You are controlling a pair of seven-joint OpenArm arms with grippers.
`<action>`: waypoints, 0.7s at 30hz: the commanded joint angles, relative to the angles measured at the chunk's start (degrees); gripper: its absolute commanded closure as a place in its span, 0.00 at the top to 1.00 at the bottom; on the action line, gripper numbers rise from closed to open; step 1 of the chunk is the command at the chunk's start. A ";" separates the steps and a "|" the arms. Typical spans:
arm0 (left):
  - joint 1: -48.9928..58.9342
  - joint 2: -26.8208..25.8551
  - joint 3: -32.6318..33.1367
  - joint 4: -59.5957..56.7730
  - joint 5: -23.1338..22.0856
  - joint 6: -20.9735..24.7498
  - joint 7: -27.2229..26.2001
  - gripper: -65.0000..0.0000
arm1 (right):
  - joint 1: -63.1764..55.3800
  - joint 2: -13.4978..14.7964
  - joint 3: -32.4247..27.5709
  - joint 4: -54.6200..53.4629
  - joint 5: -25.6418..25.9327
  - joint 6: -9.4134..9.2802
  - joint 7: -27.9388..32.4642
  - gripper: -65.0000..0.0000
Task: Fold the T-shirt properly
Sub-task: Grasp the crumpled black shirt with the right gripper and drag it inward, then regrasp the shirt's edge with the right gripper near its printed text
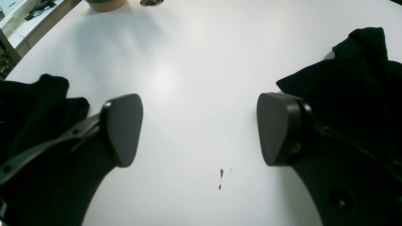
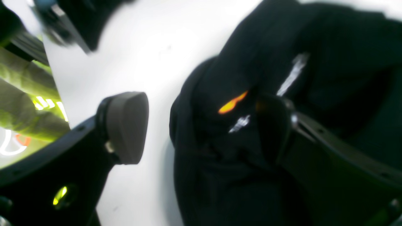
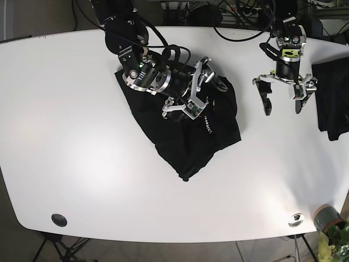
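The black T-shirt (image 3: 185,128) lies crumpled in the middle of the white table (image 3: 82,136), with white lettering and an orange mark showing in the right wrist view (image 2: 238,150). My right gripper (image 3: 204,95) is open just above the shirt's upper right part. In its wrist view (image 2: 201,125) one finger (image 2: 125,125) is over bare table and the other is over the cloth. My left gripper (image 3: 283,103) is open and empty above bare table to the right of the shirt, as its wrist view (image 1: 199,128) shows. A shirt corner (image 1: 355,75) shows there at the right.
A second dark folded garment (image 3: 332,101) lies at the table's right edge and shows in the left wrist view (image 1: 40,94). A plant pot (image 3: 327,218) and a metal grommet (image 3: 296,219) sit at the front right corner. A small brown stain (image 1: 220,179) marks the table.
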 commanded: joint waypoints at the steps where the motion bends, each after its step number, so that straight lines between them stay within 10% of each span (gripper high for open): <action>1: -0.15 -0.34 -0.13 1.08 -0.47 0.03 1.46 0.81 | 0.74 0.31 1.94 2.43 0.77 0.26 1.52 0.78; 21: -0.15 -0.25 1.19 1.16 -0.47 0.03 2.86 0.81 | 4.08 1.19 11.09 3.92 1.29 0.34 -3.23 0.78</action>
